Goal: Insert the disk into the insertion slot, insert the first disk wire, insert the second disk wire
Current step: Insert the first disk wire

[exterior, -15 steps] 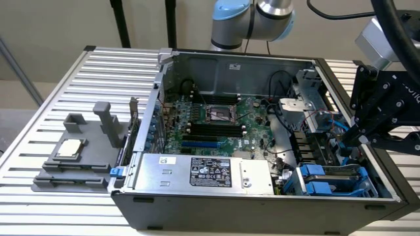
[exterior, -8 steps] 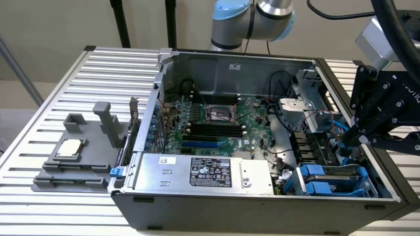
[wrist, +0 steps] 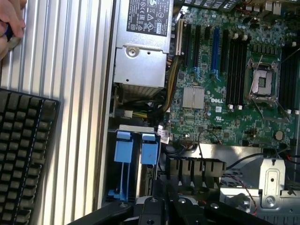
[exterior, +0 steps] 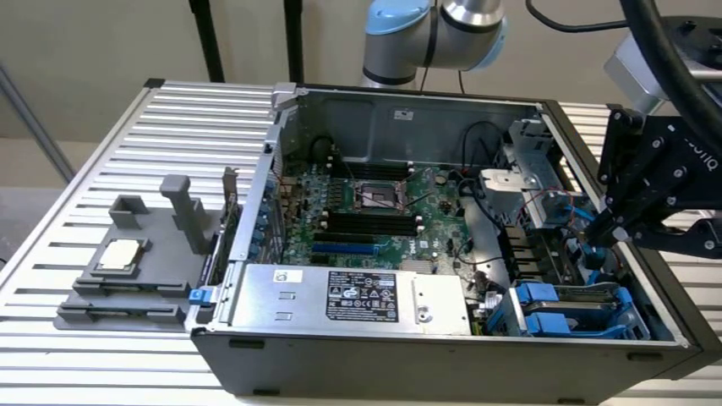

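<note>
Exterior view first: the black gripper point(exterior: 600, 241) hangs inside the open PC case point(exterior: 451, 359), and part of a brand name, "OTIQ", is readable on its body. The jaws are closed. A thin blue wire point(exterior: 582, 222) runs right past the fingertips, but I can't tell if it's actually pinched. Just below the gripper, toward the near edge of the case, is the grey drive cage. The disk point(exterior: 542, 298) sits in the insertion slot point(exterior: 510, 315) there, with its bright blue carrier frame showing. Further from the gripper, along the same near edge, is the silver power-supply box point(exterior: 350, 296). It has a dark label and a small white sticker, but the print is too fine to read. The green motherboard point(exterior: 373, 211) lies beyond it. Well away from the gripper, outside the case on the slatted table point(exterior: 101, 355), a grey fixture point(exterior: 135, 279) holds a CPU chip point(exterior: 118, 254).

Wrist view: the closed fingers point(wrist: 154, 206) point at the cage, and two blue carrier tabs point(wrist: 124, 151) stand side by side just past them. I can't tell which one belongs to the disk. "DELL" is printed in white on the motherboard point(wrist: 219, 108). The power-supply label point(wrist: 147, 16) shows certification marks, nothing readable. Off to the side of the gripper there's a black keyboard point(wrist: 23, 154) and a person's hand point(wrist: 9, 23).
</note>
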